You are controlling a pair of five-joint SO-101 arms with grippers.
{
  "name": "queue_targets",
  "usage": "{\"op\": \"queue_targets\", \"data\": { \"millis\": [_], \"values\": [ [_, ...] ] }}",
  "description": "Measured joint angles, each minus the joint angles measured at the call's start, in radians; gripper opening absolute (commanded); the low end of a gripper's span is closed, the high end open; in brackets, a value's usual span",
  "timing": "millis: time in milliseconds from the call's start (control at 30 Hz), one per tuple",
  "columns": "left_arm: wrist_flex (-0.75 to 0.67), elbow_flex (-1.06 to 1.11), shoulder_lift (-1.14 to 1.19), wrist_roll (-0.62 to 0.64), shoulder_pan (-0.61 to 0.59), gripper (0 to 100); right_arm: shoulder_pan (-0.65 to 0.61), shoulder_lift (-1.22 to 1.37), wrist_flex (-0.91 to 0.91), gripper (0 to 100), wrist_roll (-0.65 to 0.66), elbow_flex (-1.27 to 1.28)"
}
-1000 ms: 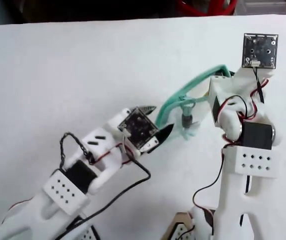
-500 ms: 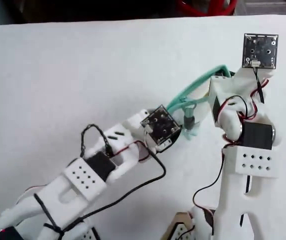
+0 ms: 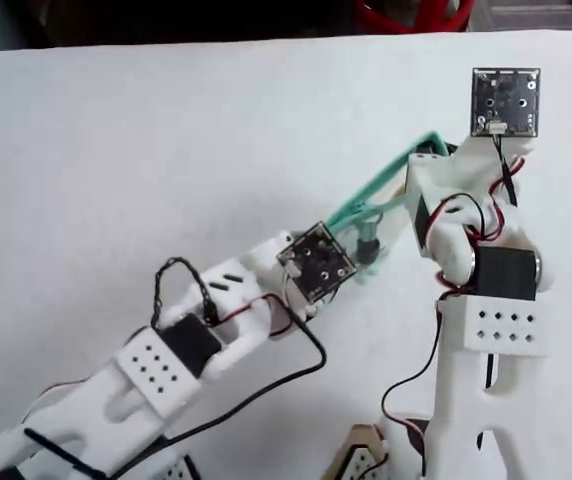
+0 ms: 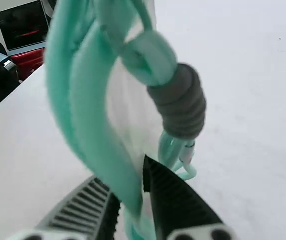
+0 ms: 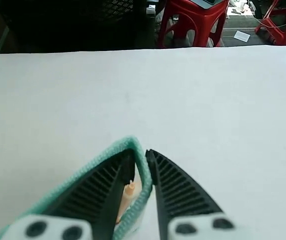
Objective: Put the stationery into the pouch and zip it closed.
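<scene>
Two arms meet at one mint-green pouch in the high view: the left arm comes to its lower end, beside the single grey zip pull, and the right arm is at its far end, so the pouch hangs stretched between them over the white table. In the left wrist view the left gripper is nearly closed and pinches the green rim, not the pull, which hangs just past the jaws. In the right wrist view the right gripper is clamped on the pouch corner, and one pale orange stick shows inside. I judge the zipping is in hand; it will go best if the right side holds firm and the left takes the pull itself, drawing straight along the taut rim.
</scene>
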Motion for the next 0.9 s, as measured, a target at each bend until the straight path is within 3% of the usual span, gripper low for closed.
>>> {"op": "queue_targets", "data": {
  "millis": [200,267,467,667,900],
  "values": [
    [0.005,0.025,-0.037,0.002,-0.002,2,0.000,-0.003,0.003,30.2,0.000,0.000],
    [0.005,0.025,-0.035,0.002,-0.002,2,0.000,-0.026,0.017,35.1,0.000,-0.005],
    [-0.026,0.023,0.011,0.006,-0.028,2,0.006,-0.109,0.123,29.1,0.000,-0.095],
    [-0.068,0.023,0.046,0.101,-0.084,2,-0.031,-0.140,0.236,24.8,0.008,-0.253],
    [-0.072,0.023,0.049,0.104,-0.110,2,-0.172,-0.144,0.331,24.8,0.098,-0.462]
  ]
}}
